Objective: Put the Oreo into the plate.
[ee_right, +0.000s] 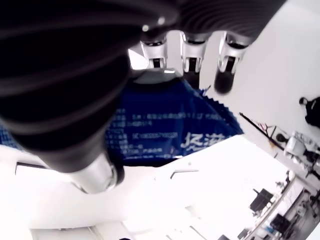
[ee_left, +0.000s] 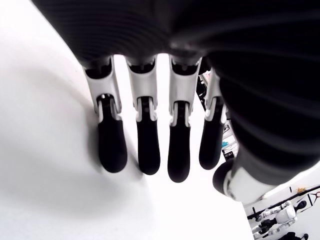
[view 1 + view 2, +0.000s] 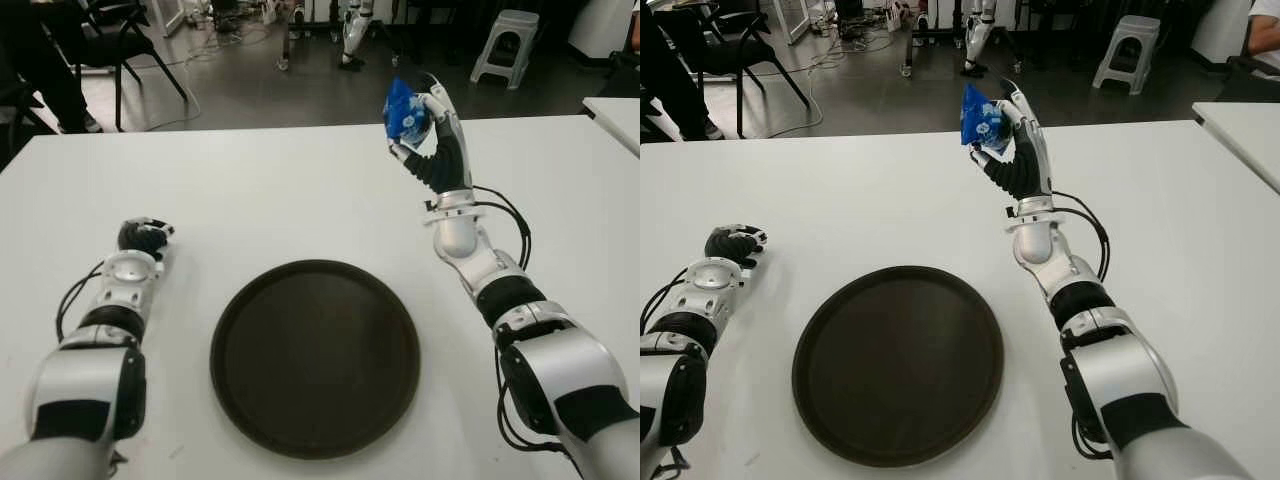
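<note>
Nearest in the left eye view is the round dark plate [image 3: 315, 358], lying empty on the white table [image 3: 300, 190] between the two forearms. Beyond it and off to its right side, the right hand [image 3: 428, 128] is raised well above the tabletop, fingers pointing up, clamped on the blue Oreo packet [image 3: 404, 110]. That packet sits at the fingertips, pinched between thumb and fingers, high over the far part of the table and not above the plate. To the left of the plate shows the left hand [image 3: 144, 236], low by the table surface.

From the right eye view the same scene holds: the packet stands at the top of the raised hand, clear of the plate's rim.

Seen from the left wrist view, four dark-tipped fingers [image 2: 148, 147] extend straight and side by side, slightly apart, holding nothing, with white table beneath them.

Close up in the right wrist view, the blue wrapper with white print fills the space under the fingers [image 1: 194, 62], one of which presses on its upper side while the thumb presses from the opposite side.
</note>
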You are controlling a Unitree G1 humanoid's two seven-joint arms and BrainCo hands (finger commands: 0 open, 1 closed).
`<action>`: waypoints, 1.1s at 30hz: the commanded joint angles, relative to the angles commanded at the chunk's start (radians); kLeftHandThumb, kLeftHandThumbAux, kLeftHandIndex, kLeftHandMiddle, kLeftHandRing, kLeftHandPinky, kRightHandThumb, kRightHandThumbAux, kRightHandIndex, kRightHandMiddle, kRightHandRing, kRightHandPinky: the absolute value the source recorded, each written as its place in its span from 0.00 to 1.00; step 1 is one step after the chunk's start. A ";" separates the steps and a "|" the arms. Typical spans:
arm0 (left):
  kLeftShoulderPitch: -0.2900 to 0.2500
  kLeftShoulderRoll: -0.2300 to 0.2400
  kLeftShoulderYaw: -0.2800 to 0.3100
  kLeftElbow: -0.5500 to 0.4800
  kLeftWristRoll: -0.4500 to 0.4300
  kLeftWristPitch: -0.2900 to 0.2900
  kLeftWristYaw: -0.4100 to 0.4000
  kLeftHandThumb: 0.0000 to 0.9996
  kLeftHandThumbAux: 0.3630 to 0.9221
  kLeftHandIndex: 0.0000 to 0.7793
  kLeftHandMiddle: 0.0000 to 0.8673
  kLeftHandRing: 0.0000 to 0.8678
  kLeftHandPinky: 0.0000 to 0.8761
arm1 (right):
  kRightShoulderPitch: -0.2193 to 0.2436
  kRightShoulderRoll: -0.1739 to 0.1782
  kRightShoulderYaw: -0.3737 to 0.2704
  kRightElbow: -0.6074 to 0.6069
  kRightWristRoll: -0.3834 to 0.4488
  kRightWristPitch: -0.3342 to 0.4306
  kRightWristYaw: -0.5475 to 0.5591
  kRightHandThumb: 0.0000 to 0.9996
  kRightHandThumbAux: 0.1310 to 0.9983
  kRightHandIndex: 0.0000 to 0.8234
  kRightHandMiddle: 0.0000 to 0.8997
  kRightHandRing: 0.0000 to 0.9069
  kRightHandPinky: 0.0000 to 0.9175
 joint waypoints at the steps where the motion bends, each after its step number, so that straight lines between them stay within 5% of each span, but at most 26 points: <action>1: -0.001 0.000 -0.001 0.000 0.001 0.002 0.000 0.83 0.57 0.55 0.49 0.32 0.33 | 0.000 0.000 0.002 0.003 -0.001 -0.009 0.002 0.71 0.67 0.51 0.12 0.16 0.22; 7: -0.002 0.000 0.000 0.000 -0.001 0.003 -0.002 0.83 0.57 0.57 0.48 0.30 0.30 | -0.001 -0.010 0.012 0.019 0.022 -0.070 0.094 0.71 0.67 0.51 0.12 0.16 0.21; 12: -0.003 -0.001 -0.003 -0.001 0.002 0.004 0.004 0.83 0.57 0.56 0.49 0.33 0.31 | 0.007 -0.009 -0.020 0.025 0.160 -0.091 0.422 0.71 0.67 0.51 0.11 0.10 0.11; 19: -0.001 -0.003 -0.003 -0.002 0.002 0.000 0.014 0.83 0.57 0.55 0.49 0.32 0.29 | 0.009 -0.024 -0.031 0.008 0.268 -0.047 0.718 0.71 0.67 0.51 0.09 0.06 0.06; 33: 0.002 -0.001 0.000 -0.002 -0.002 -0.006 0.005 0.83 0.57 0.56 0.50 0.39 0.35 | 0.020 -0.033 -0.004 -0.022 0.339 -0.074 1.132 0.70 0.68 0.51 0.14 0.10 0.05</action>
